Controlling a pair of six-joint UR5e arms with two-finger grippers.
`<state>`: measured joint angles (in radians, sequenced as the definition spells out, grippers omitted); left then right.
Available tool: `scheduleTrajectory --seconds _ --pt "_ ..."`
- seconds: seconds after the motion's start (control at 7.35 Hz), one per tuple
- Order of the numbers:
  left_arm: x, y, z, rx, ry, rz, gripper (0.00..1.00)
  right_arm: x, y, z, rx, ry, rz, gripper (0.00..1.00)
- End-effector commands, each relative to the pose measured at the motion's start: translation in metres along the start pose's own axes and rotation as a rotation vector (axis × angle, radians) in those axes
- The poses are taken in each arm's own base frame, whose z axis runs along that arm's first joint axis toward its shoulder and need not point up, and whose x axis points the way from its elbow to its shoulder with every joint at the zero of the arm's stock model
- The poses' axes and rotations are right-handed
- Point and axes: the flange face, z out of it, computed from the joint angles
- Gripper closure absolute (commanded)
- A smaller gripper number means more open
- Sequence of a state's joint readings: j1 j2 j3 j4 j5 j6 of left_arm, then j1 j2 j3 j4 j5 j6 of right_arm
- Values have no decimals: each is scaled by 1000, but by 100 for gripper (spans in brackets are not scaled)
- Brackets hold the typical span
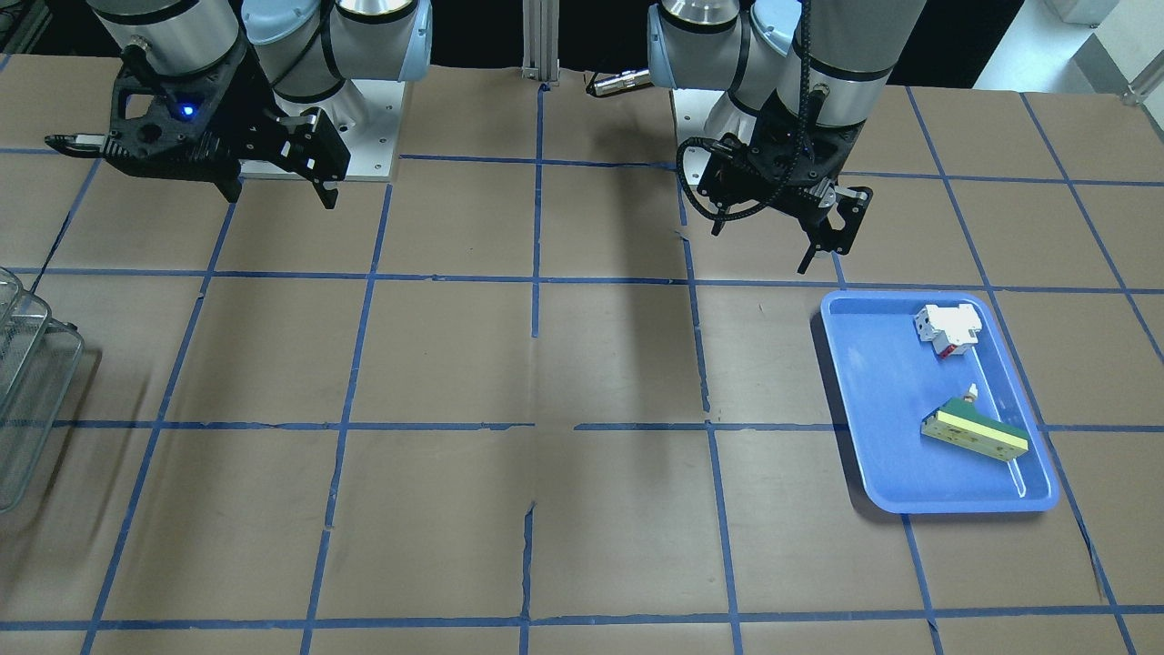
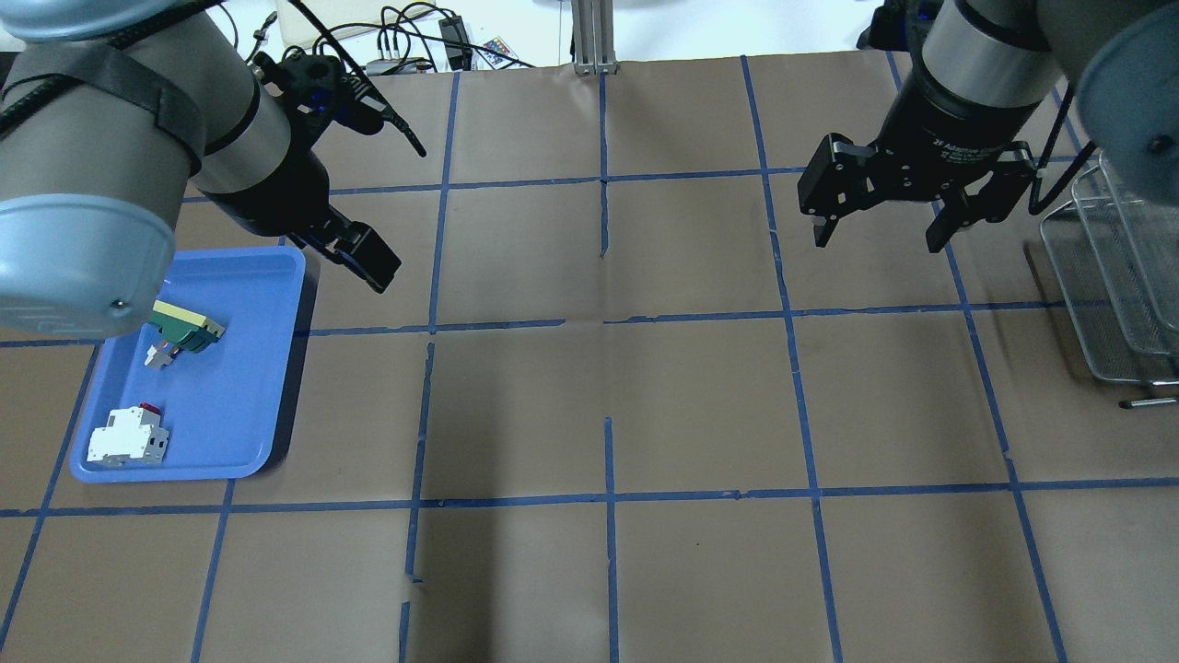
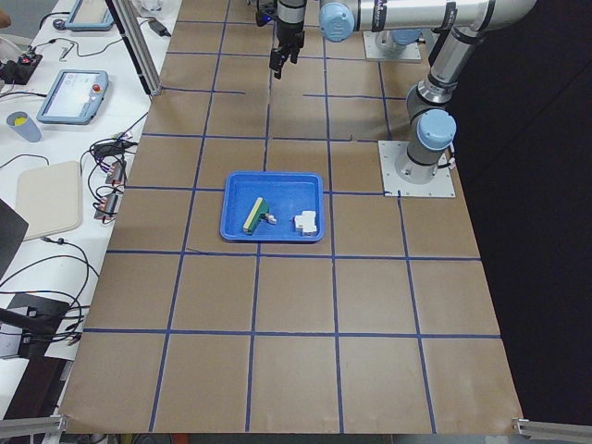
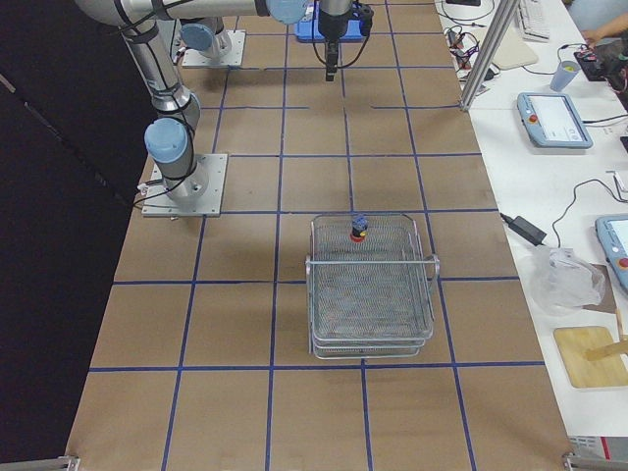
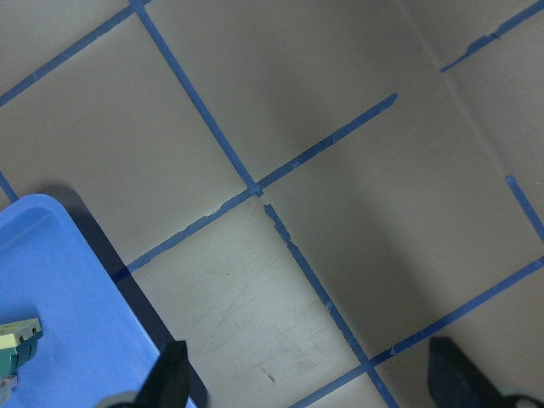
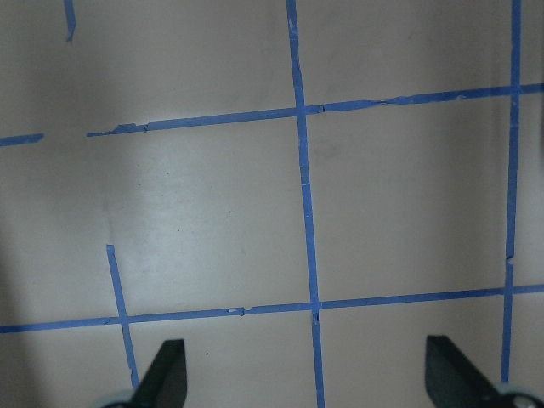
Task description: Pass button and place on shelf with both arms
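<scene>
The button, red head on a black and blue body, rests on the top tier of the wire-mesh shelf, at the tier's end towards the arms. It shows only in the exterior right view. The shelf also shows at the table's edge in the overhead view and the front view. My left gripper is open and empty, hanging over the table just beyond the blue tray's corner; it also shows in the front view. My right gripper is open and empty above the table, left of the shelf in the overhead view.
A blue tray on my left side holds a white-and-red boxy switch and a yellow-green wedge block. The brown table carries a blue tape grid. Monitors and cables lie on side benches.
</scene>
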<state>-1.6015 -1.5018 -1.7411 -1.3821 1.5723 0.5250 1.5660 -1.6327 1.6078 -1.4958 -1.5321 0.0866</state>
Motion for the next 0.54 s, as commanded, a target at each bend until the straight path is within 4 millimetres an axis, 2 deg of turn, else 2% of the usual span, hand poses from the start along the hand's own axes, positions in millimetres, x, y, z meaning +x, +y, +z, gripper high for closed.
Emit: scheduleTrajectory --seconds 0.0,0.41 --pt "0 0 0 0 0 1 0 3 8 6 -7 10 6 0" --pt "0 0 1 -1 1 0 0 3 8 4 -1 7 5 0"
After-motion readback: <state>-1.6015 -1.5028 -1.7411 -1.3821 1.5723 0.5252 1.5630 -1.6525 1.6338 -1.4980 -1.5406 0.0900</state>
